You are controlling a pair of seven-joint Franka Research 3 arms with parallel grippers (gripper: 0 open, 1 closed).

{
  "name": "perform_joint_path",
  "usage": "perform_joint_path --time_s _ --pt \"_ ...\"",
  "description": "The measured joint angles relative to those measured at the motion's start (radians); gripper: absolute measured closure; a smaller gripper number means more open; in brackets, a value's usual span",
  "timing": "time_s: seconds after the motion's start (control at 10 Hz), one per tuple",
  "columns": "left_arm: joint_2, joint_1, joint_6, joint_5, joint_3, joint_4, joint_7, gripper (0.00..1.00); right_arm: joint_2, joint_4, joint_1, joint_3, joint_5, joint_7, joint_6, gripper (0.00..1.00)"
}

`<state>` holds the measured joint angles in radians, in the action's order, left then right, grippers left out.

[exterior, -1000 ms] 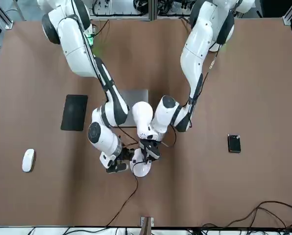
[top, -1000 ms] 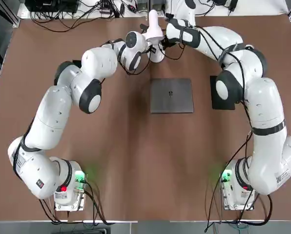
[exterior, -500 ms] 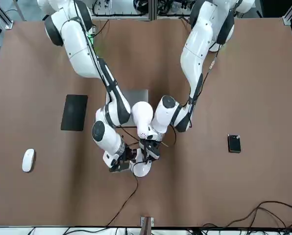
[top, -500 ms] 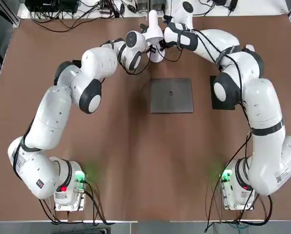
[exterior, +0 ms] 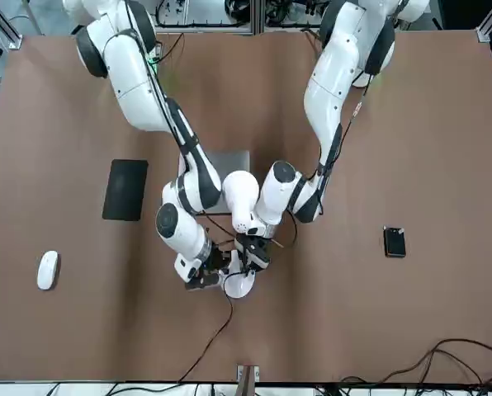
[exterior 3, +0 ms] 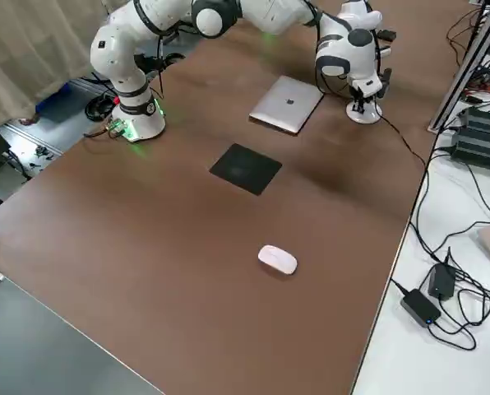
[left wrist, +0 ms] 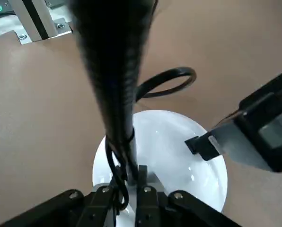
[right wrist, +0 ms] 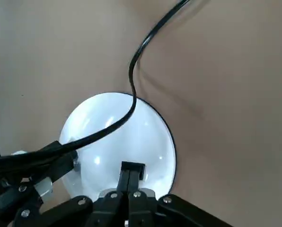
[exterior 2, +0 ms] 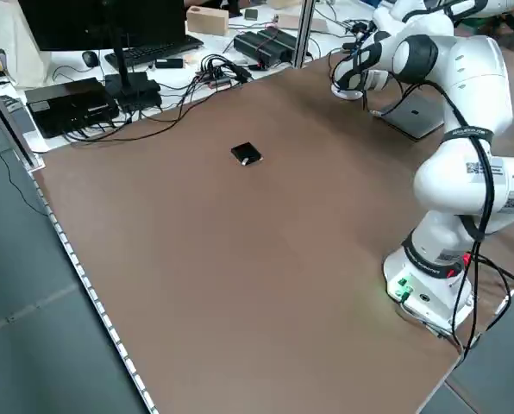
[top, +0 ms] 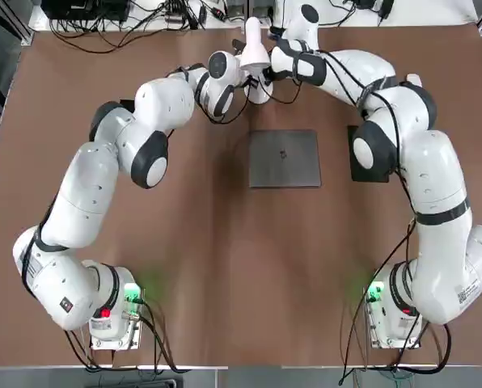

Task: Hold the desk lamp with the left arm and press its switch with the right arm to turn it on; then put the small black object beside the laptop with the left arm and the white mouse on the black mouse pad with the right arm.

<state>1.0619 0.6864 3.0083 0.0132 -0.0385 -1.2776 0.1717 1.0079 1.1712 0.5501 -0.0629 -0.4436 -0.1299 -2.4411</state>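
The white desk lamp point(top: 255, 53) stands at the far middle of the table. My left gripper point(left wrist: 127, 182) is shut on the foot of its black neck point(left wrist: 113, 71), just above the round white base point(left wrist: 179, 156). My right gripper point(right wrist: 131, 171) is shut, its tip resting on the lamp base point(right wrist: 127, 135) from the other side. The front view shows both grippers meeting at the lamp base point(exterior: 238, 285). The small black object point(exterior: 394, 241) lies alone on the left side. The white mouse point(exterior: 47, 270) lies far right, beyond the black mouse pad point(exterior: 125, 189).
A closed grey laptop point(top: 285, 158) lies mid-table, with the mouse pad point(exterior 3: 245, 168) on its right. The lamp's black cord point(right wrist: 145, 42) runs off the far edge. Cables and boxes point(exterior 2: 110, 86) crowd the bench beyond the table.
My right gripper has moved in toward the lamp base and now touches it. The left gripper and the lamp have stayed put.
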Motion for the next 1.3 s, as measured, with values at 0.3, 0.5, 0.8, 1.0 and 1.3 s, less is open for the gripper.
perform_joint_path --time_s 0.3,0.5,0.8,1.0,1.3 --pt "0.0 -0.001 -0.001 0.0 -0.001 0.0 -0.004 0.85 0.002 0.0 0.009 0.0 0.0 -0.005 -0.015 0.99" --pt "0.0 -0.003 0.0 0.0 -0.001 -0.001 -0.013 0.85 0.004 0.0 0.012 0.0 0.0 -0.016 -0.025 0.99" --pt "-0.002 -0.005 0.005 0.0 -0.001 -0.005 -0.016 0.85 0.005 0.0 0.016 0.0 -0.001 -0.049 -0.033 0.99" --pt "-0.002 -0.005 0.006 0.0 -0.001 -0.006 -0.016 0.85 0.005 -0.002 0.016 0.0 -0.001 -0.069 -0.028 0.99" --pt "-0.003 -0.005 -0.002 0.0 -0.001 -0.003 -0.016 0.85 0.001 -0.028 0.013 -0.003 -0.001 -0.084 0.07 0.99"
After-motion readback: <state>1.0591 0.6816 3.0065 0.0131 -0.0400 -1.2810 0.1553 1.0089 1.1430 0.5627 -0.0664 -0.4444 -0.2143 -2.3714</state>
